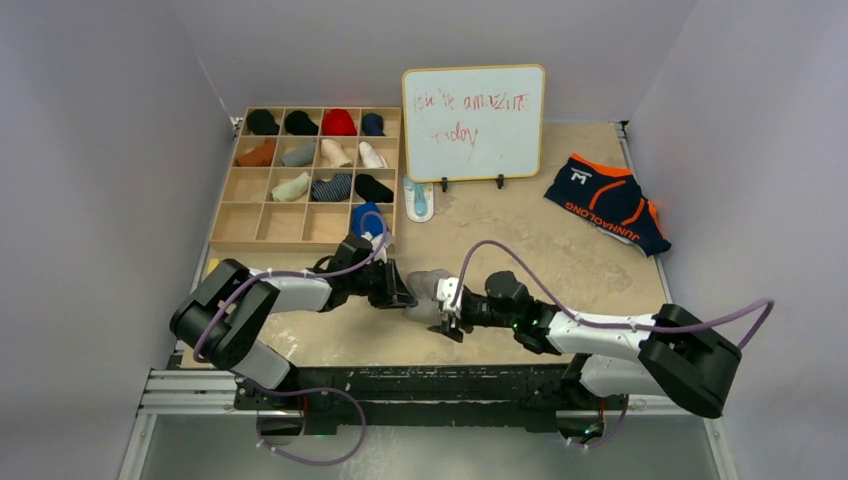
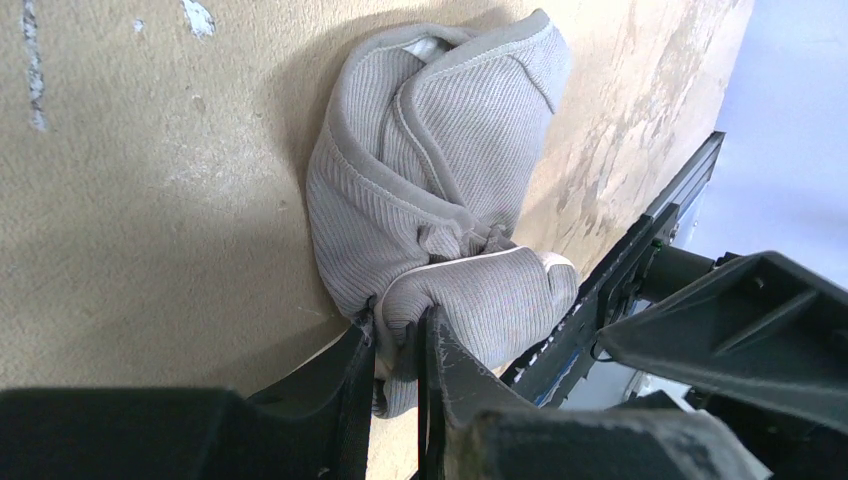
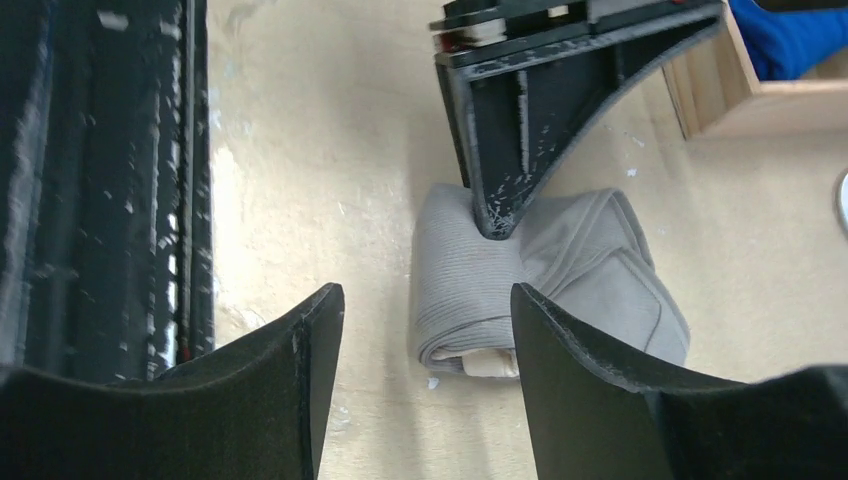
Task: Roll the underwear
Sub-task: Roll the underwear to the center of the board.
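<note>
The grey underwear (image 1: pixel 428 290) lies bunched and partly rolled on the table near the front middle. My left gripper (image 1: pixel 405 297) is shut on its near edge; in the left wrist view the fingers (image 2: pixel 350 375) pinch a fold of the grey fabric (image 2: pixel 430 190). My right gripper (image 1: pixel 448 310) is open just right of the roll; in the right wrist view the roll (image 3: pixel 560 285) lies beyond its spread fingers (image 3: pixel 310 350), with the left gripper's finger (image 3: pixel 510 150) pressed on top. The navy underwear (image 1: pixel 608 203) with orange trim lies flat at the back right.
A wooden compartment tray (image 1: pixel 250 195) holding several rolled garments stands at the back left. A whiteboard (image 1: pixel 474 122) stands at the back middle, with a small white and blue object (image 1: pixel 419 201) in front of it. The table's front rail (image 1: pixel 400 385) runs below the arms.
</note>
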`<state>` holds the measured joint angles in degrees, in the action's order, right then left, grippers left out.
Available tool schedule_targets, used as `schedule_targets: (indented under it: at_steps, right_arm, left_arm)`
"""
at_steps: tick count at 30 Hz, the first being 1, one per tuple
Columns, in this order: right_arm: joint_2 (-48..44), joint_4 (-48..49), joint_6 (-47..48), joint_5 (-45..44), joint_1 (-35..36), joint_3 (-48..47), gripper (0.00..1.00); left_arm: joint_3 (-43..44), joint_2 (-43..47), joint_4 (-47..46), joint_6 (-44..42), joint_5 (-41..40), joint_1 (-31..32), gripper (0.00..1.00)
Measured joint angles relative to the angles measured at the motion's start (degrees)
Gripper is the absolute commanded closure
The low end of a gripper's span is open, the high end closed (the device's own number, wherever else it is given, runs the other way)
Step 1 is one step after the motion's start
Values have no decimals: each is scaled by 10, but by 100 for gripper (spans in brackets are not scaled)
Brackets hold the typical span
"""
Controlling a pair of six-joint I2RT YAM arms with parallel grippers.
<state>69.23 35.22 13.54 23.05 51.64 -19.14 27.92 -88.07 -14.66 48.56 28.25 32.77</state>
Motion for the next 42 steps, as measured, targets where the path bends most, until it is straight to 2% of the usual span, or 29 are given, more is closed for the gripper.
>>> schedule_targets:
  at_steps: [4, 10, 24, 32, 34, 37, 40, 41, 42]
  right_arm:
    - [21, 16, 109, -59, 57, 7, 40]
    - [82, 37, 201, -124, 100, 7, 52]
    - [173, 73, 266, -230, 124, -24, 45]
    - [157, 57, 277, -249, 126, -25, 47]
    - [150, 48, 280, -248, 126, -25, 50]
    - [151, 41, 279, -248, 126, -25, 61]
    - [160, 37, 271, -251, 128, -32, 64]
    - [167, 36, 267, -253, 128, -37, 68]
    - [173, 36, 263, -256, 128, -43, 78]
  left_arm:
    - [3, 0, 6, -1, 0, 0, 100]
    - [5, 0, 11, -2, -2, 2, 100]
    - [7, 1, 16, -2, -8, 2, 100]
    - [9, 5, 22, -11, -11, 3, 100]
    - [9, 7, 24, -12, -14, 3, 100]
    - [10, 8, 27, -12, -16, 3, 100]
    - [10, 12, 34, -14, -20, 4, 100]
    - [10, 14, 37, -15, -22, 4, 100]
    - [10, 18, 40, -17, -26, 3, 100]
